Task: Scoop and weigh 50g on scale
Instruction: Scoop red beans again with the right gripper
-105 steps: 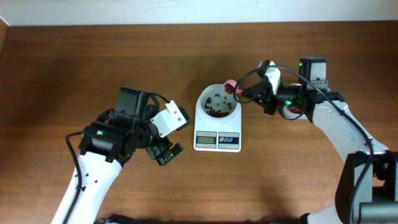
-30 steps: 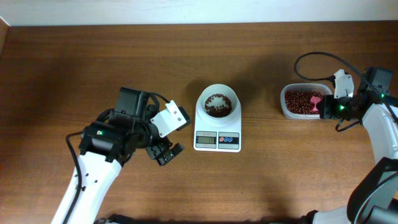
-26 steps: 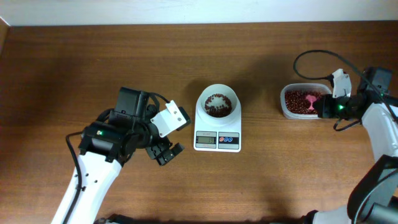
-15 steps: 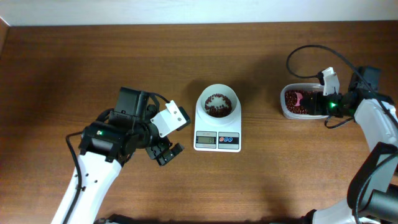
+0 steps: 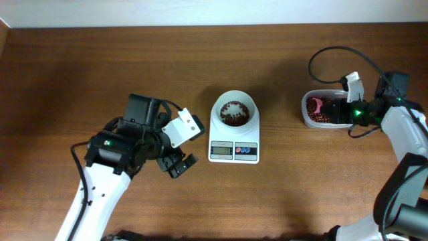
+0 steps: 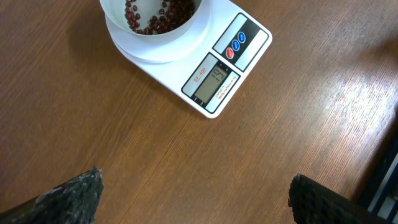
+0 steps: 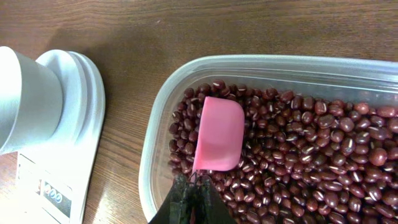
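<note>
At the tub of red beans (image 7: 155, 124), the right gripper (image 7: 193, 186) is clenching the pink scoop (image 7: 217, 134), while the bowl (image 5: 233, 100) on the scale (image 5: 233, 151) is probably needing more.

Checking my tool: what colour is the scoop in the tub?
The scoop is pink, clearest in the right wrist view.

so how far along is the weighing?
Done: some beans lie in the bowl on the scale. In hand: the right gripper is shut on the pink scoop, which sits among the beans in the tub. The left gripper is open, idle beside the scale. Left: lift a load, tip it into the bowl, and likely repeat until it reads 50 g.
</note>
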You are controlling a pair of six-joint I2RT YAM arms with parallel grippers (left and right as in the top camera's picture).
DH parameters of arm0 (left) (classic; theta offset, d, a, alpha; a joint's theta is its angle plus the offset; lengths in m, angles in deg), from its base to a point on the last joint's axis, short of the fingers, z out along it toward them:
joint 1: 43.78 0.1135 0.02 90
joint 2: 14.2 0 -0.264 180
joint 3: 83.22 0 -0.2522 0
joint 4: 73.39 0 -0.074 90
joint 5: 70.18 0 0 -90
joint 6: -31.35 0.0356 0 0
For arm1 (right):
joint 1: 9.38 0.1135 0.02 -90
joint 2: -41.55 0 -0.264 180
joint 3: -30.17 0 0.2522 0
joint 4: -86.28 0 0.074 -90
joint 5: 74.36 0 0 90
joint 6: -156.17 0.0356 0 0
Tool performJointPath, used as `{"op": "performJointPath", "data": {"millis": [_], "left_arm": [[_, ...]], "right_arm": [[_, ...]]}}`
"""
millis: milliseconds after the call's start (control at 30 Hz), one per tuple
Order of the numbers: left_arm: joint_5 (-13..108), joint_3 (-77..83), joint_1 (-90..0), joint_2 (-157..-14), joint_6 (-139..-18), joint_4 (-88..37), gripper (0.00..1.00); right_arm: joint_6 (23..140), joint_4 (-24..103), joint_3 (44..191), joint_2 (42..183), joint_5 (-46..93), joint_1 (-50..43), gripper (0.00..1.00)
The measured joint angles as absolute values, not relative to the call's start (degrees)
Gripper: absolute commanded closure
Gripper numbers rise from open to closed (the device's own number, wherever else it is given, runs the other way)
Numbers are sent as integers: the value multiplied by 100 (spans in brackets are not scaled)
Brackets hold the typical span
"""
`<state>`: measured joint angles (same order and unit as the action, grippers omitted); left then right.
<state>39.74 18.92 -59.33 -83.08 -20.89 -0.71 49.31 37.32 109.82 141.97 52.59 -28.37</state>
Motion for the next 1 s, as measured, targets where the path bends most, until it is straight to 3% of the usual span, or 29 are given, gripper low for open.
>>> {"op": "performJointPath", "data": {"millis": [167,500,1000], "left_arm": [[3974,1892,-5933,-8308,-2089,-69,1],[3974,1892,-5933,-8308,-2089,-71,1],[3974,1892,-5933,-8308,-2089,-69,1]], "right_arm": [[5206,3667,10982,14197,5419,-3272,96],[5322,3262,10982,14201,7001,-4303,96],[5366,3376,10982,14201,8444,-4179,96]]}}
